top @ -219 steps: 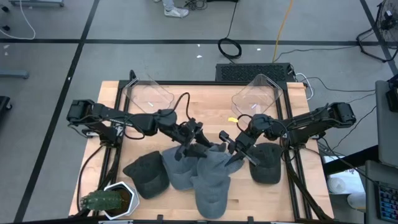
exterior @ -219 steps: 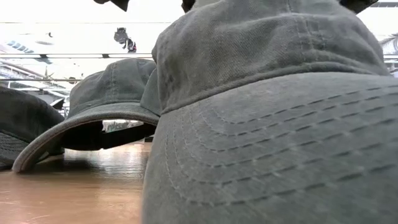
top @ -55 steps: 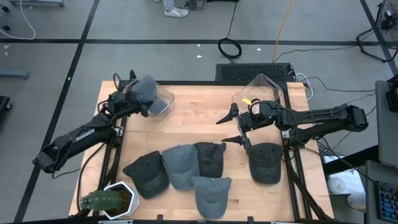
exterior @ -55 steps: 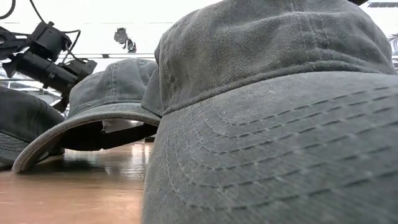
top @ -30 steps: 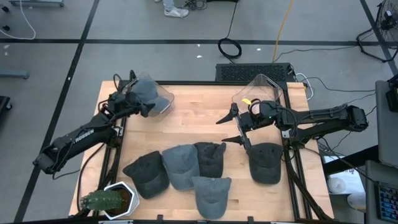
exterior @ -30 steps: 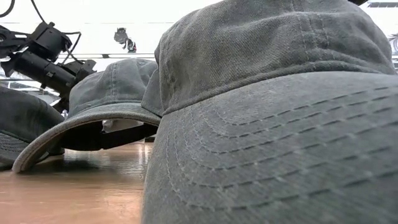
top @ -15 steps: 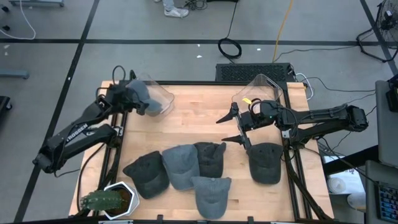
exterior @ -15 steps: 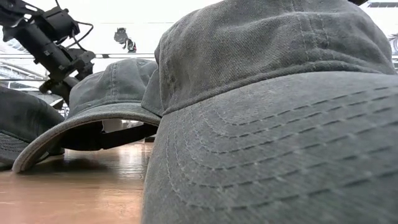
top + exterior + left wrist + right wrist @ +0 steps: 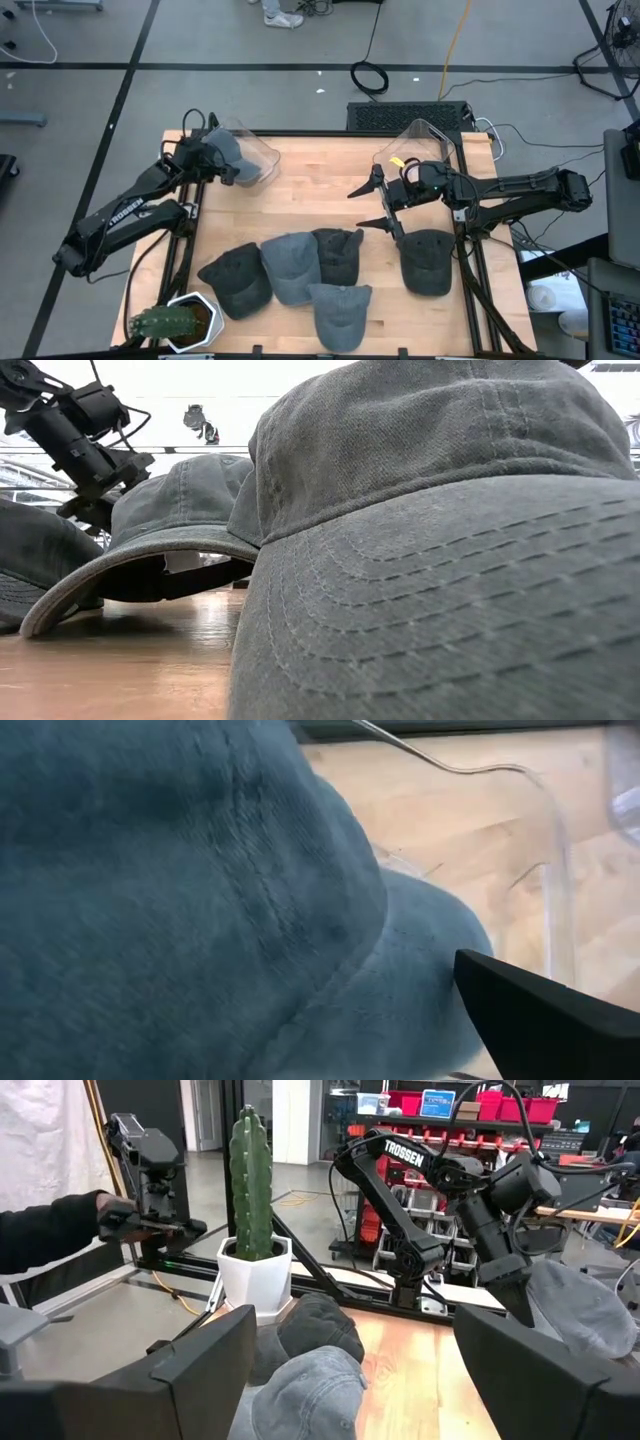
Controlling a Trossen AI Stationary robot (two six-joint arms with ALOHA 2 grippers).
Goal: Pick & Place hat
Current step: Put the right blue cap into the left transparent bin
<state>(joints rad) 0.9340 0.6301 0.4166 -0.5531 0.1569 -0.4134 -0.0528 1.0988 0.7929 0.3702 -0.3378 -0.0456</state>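
Observation:
A grey-blue hat (image 9: 243, 160) lies inside the clear bin (image 9: 265, 152) at the table's far left. It fills the left wrist view, hat (image 9: 200, 900). My left gripper (image 9: 220, 160) hangs open right at it, tipped downward; the right wrist view shows it, left gripper (image 9: 515, 1300), beside the hat (image 9: 585, 1310). My right gripper (image 9: 362, 207) hovers open and level above the table's middle with nothing between its fingers. Several more grey and dark hats (image 9: 300, 275) lie flat on the near half of the table. My left gripper is open, with one dark finger (image 9: 540, 1020) close beside the hat's brim (image 9: 420, 970). I cannot tell whether it touches the cloth. The hat lies in the bin, not lifted.
A second clear bin (image 9: 415, 150) stands at the far right. A potted cactus (image 9: 165, 322) sits at the near left corner. One dark hat (image 9: 425, 262) lies alone at the right. Bare wood lies between the bins. A person's sleeve (image 9: 50, 1230) shows beyond the table.
My left gripper has come down to the bin and moved far across toward the table's left edge, tipping as it went, still open. The hat has gone into the bin.

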